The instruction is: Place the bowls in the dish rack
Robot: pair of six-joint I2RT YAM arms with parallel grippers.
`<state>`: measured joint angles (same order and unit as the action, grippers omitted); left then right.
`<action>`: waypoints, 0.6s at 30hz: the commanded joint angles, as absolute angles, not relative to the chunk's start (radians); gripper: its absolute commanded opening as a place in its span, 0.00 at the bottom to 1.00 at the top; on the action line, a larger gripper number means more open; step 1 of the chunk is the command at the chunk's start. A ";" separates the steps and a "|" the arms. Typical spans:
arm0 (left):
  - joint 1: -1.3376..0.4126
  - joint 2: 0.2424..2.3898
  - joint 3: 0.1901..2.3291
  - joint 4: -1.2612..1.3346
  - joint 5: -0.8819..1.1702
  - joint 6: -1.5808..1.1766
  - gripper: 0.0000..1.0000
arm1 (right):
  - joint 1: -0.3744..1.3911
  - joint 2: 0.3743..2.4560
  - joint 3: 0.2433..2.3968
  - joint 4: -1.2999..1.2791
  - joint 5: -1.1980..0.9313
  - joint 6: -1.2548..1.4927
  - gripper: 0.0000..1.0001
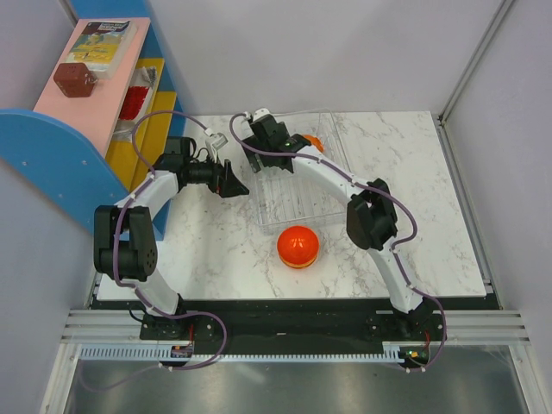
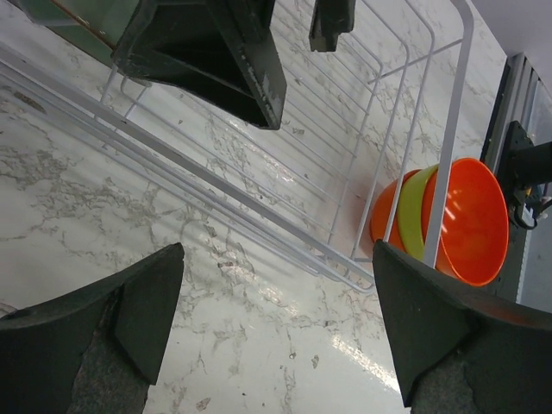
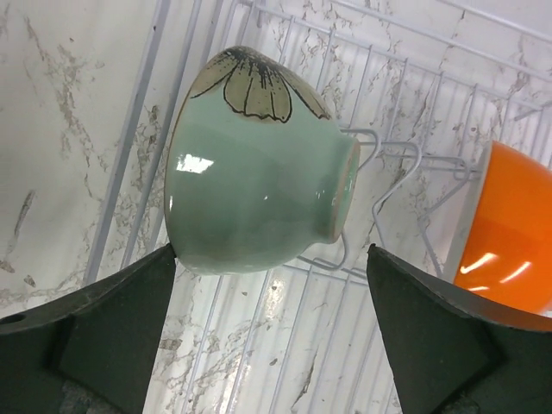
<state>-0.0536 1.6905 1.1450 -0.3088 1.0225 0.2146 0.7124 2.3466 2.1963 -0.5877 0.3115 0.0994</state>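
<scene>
The wire dish rack [image 1: 297,197] lies at the middle back of the table. A pale green bowl [image 3: 259,164] with a flower pattern lies on its side in the rack [image 3: 138,147], against a wire tine. My right gripper [image 3: 272,285] is open just above it, jaws wide on either side, not touching. An orange bowl [image 3: 509,250] stands in the rack beside it, also visible from above [image 1: 316,142]. A stack of orange bowls with a lime one between [image 1: 298,246] sits on the table in front of the rack. My left gripper [image 2: 276,276] is open and empty by the rack's left side.
A blue, yellow and pink shelf unit [image 1: 95,103] stands at the far left. White walls close in the back and right. The left wrist view shows the rack's corner [image 2: 448,121] with the orange stack [image 2: 470,220] beyond it, and the right gripper's fingers [image 2: 216,52] above.
</scene>
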 commanded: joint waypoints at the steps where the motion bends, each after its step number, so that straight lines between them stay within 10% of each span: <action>1: -0.051 1.661 1.192 -0.314 1.000 0.213 0.96 | 0.710 2.241 2.250 -0.577 0.363 0.065 0.98; 18: -0.181 1.758 1.295 -0.360 0.663 0.180 0.93 | 0.407 1.973 2.031 -0.572 0.382 0.029 0.97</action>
<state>-0.1627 1.7424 1.2419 -0.3420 0.7269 0.1989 0.4747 2.0739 2.1063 -0.5755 0.4156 0.0608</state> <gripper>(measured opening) 0.946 0.974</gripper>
